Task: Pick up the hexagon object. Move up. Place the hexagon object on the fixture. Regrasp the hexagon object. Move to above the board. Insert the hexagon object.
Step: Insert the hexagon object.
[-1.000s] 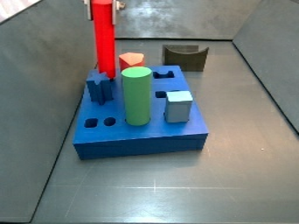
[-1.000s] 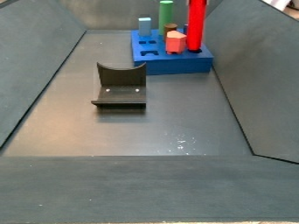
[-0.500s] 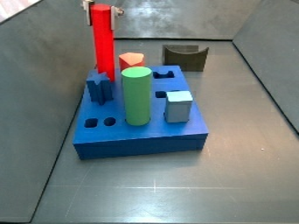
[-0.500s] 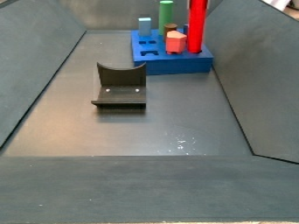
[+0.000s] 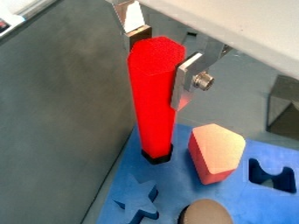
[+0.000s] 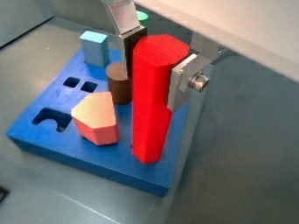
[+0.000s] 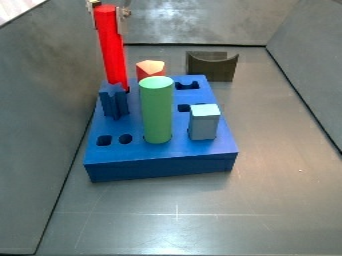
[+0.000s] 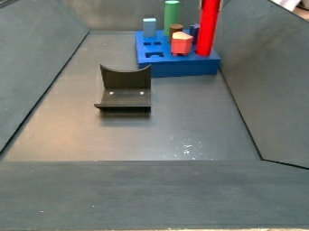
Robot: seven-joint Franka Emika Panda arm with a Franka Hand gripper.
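the gripper clamps the top of the upright hexagon object, whose lower end sits at the edge of a hole of the board directly below.

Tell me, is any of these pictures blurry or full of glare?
In both wrist views the gripper and the hexagon object look soft, close to the lens; in a side view pale glare streaks the floor behind the fixture.

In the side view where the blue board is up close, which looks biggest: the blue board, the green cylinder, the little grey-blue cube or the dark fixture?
1. The blue board.
2. The green cylinder.
3. The grey-blue cube and the fixture look alike; the fixture is farther away, so I won't rank them.
The gripper is at the red hexagon object's top.
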